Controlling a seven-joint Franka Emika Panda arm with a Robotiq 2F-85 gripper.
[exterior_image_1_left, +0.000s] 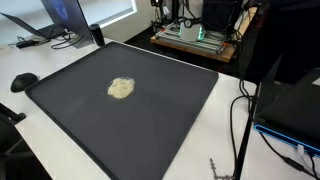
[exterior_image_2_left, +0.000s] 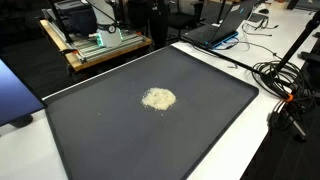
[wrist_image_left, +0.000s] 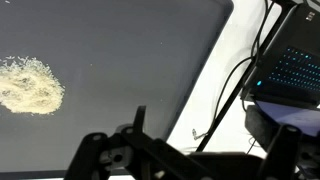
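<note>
In the wrist view only the lower part of the end effector (wrist_image_left: 195, 155) shows. It is cut off by the bottom edge, and its dark linkages blur into one another. Its jaws stand spread wide with nothing between them. It hangs above the black mat (wrist_image_left: 130, 60), looking down at a slant near the mat's edge. The arm behind it is out of frame, and in both exterior views little more than the lower part of the arm can be seen, so the joint pose cannot be told.

The beige crumbly heap (wrist_image_left: 28, 85) lies on the mat, well apart from the end effector and partly cut off by the left edge of the wrist view. In both exterior views it sits near the mat's middle (exterior_image_1_left: 121, 88) (exterior_image_2_left: 158, 98). Whether it is powder, crumbs or fibre is hard to make out.

The mat covers most of the white desk (wrist_image_left: 215, 100). Just beyond the mat's edge, black cables (wrist_image_left: 235, 95) loop over the desk. Past them stands a laptop (wrist_image_left: 290, 75) with bluish glowing keys whose lettering is too small to read.

Farthest from the mat, a wooden rack (exterior_image_2_left: 100, 45) with the arm's green-lit base shows in an exterior view, with no legible label.
</note>
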